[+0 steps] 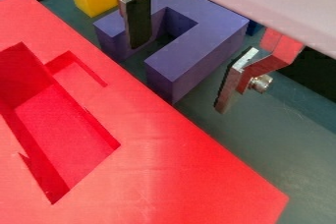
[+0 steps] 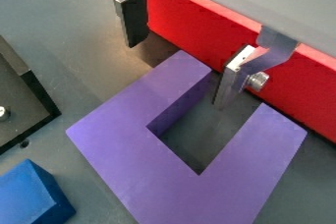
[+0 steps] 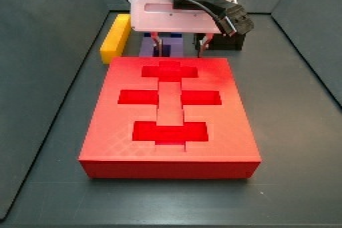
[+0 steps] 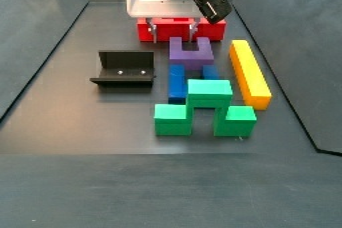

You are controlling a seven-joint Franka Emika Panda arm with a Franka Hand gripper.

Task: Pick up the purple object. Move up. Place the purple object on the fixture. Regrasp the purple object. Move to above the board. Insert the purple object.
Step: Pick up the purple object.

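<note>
A: Where's the gripper (image 2: 184, 46)?
B: Spread wide, fingers straddling one prong of the purple object (image 2: 171, 149), not touching.
A: And the fixture (image 4: 123, 70)?
B: Left in a side view; another side view shows mostly the board (image 3: 171, 117), centre.

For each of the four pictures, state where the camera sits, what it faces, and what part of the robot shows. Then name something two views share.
Wrist view: looks down past the tool at the purple object beside the board; both fingers show.
Wrist view: same tool, facing the board's wall, blue block nearby.
Side view: beyond the board's end, facing the arm's head above the purple object.
Side view: opposite end, fixture, green block, yellow bar in front.
Shared: both wrist views show the open fingers straddling one purple prong.
</note>
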